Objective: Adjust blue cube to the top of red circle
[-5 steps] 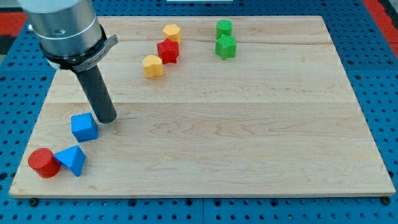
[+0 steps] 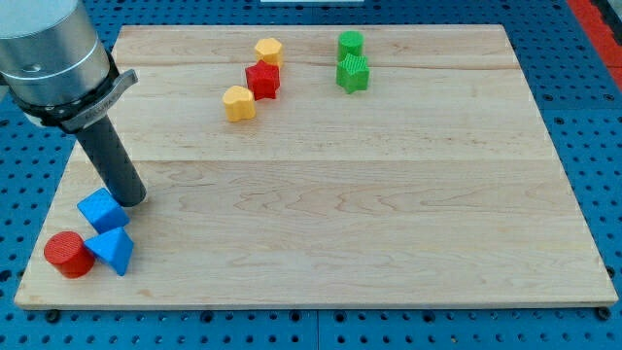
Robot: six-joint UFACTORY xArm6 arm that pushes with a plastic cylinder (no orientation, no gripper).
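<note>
Where blue cube sits, blue pyramid crowding

1. Bright, even light falls from overhead on the wooden surface.
2. Shadows are short and soft, hugging the blocks and the rod.
3. A mild sheen runs down the arm's grey housing.
4. Focus is sharp throughout, without visible blur.

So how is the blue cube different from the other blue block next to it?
The blue cube is boxy with a flat top; the blue triangle block comes to a point. The cube sits right against my tip; the triangle block sits lower, touching the red circle. Both are the same blue and about the same size.
</note>
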